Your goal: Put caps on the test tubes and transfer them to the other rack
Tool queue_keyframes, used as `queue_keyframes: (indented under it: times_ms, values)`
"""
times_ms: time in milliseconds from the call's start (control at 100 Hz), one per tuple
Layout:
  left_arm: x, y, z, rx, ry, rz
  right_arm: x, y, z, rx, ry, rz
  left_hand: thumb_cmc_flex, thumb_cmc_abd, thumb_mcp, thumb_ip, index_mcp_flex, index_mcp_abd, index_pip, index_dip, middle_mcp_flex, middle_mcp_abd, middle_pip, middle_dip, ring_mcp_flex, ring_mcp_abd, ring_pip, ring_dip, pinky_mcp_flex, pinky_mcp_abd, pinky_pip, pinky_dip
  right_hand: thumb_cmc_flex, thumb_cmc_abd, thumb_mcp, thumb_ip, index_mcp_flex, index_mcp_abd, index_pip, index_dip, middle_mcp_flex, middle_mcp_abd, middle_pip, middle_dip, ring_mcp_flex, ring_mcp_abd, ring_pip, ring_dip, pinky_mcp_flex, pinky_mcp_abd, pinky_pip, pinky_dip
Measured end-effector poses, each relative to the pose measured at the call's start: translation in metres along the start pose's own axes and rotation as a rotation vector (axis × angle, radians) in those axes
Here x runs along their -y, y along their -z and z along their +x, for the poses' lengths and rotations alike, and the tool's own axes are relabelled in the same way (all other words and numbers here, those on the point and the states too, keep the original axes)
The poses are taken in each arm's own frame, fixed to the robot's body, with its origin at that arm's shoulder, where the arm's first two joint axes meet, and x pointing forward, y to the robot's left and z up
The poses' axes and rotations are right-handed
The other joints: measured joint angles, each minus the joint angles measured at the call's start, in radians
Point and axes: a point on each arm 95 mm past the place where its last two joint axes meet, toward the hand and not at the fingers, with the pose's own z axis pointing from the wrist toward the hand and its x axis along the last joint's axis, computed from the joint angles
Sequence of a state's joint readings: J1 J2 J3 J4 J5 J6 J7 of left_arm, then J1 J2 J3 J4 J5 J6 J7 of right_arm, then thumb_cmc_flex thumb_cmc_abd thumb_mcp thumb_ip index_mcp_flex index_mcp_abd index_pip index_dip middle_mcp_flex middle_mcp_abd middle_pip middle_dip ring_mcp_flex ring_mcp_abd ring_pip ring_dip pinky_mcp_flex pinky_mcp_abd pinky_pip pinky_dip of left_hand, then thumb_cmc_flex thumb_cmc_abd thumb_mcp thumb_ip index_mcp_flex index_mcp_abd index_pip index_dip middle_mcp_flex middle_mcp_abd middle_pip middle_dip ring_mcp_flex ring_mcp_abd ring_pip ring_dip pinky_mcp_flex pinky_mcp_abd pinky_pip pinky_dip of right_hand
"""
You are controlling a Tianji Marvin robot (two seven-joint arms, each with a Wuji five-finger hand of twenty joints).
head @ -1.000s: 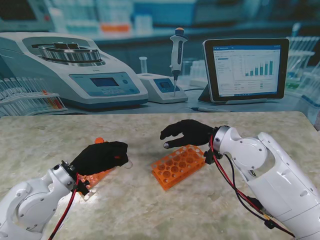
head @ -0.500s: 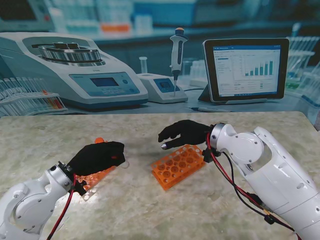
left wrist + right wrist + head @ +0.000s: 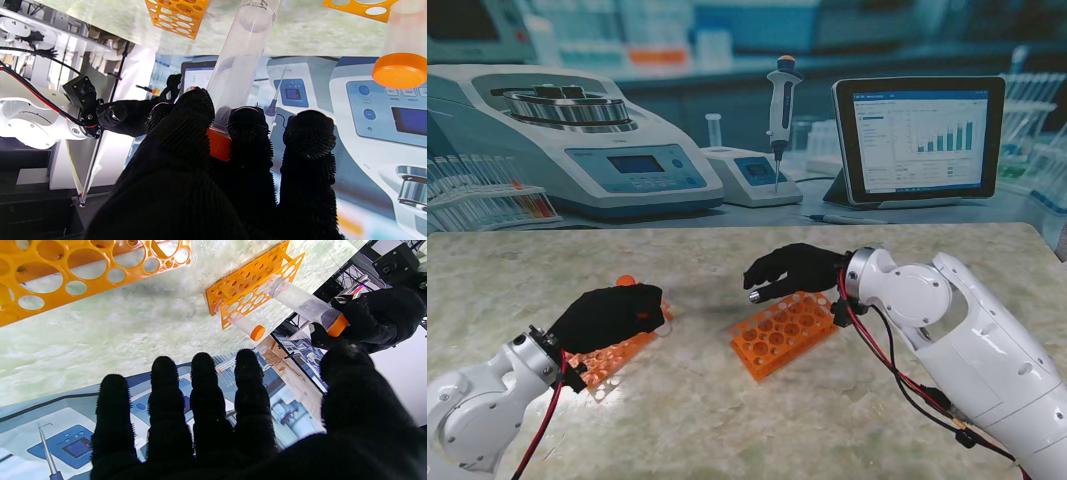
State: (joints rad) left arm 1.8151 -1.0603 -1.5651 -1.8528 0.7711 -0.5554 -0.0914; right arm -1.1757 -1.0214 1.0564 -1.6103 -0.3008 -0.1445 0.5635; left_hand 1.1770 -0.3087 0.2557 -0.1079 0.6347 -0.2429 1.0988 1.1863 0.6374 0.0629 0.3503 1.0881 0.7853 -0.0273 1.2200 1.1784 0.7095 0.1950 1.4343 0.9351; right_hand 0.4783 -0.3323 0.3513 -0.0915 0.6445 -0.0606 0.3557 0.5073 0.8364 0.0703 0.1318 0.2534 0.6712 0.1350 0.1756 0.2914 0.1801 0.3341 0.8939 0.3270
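Note:
My left hand (image 3: 612, 315) is shut on a clear test tube (image 3: 240, 56) at its orange-capped end (image 3: 218, 146). The tube (image 3: 303, 301) is tilted, its bottom end at the left orange rack (image 3: 602, 362). A second capped tube (image 3: 247, 327) stands in that rack (image 3: 247, 283); its orange cap (image 3: 625, 281) shows just beyond my left hand. My right hand (image 3: 792, 270) hovers open, fingers spread (image 3: 203, 390), over the far edge of the middle orange rack (image 3: 785, 330), which holds no tubes that I can see.
At the back a printed lab backdrop shows a centrifuge (image 3: 577, 135), a pipette (image 3: 780, 110) and a tablet (image 3: 917, 140). Bare marbled table (image 3: 727, 430) lies between the racks and nearer to me.
My left hand has drawn back to the left and slightly nearer to me with the tube in it. The right hand has shifted slightly left over the middle rack.

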Motion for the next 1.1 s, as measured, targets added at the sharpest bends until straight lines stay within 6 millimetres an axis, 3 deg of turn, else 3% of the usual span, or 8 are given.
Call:
queue_keyframes:
  times_ms: [1100]
  values:
    - [0.005, 0.049, -0.032, 0.129, -0.100, -0.015, 0.009, 0.002, -0.008, 0.021, -0.022, 0.010, 0.000, 0.000, 0.000, 0.000, 0.000, 0.000, 0.002, 0.000, 0.000, 0.000, 0.000, 0.000, 0.000, 0.000, 0.000, 0.000, -0.008, 0.000, 0.000, 0.004, 0.001, 0.024, -0.022, 0.000, 0.000, -0.001, 0.000, 0.000, 0.000, 0.000, 0.000, 0.009, 0.000, 0.000, 0.000, 0.000, -0.010, 0.000, 0.000, -0.001]
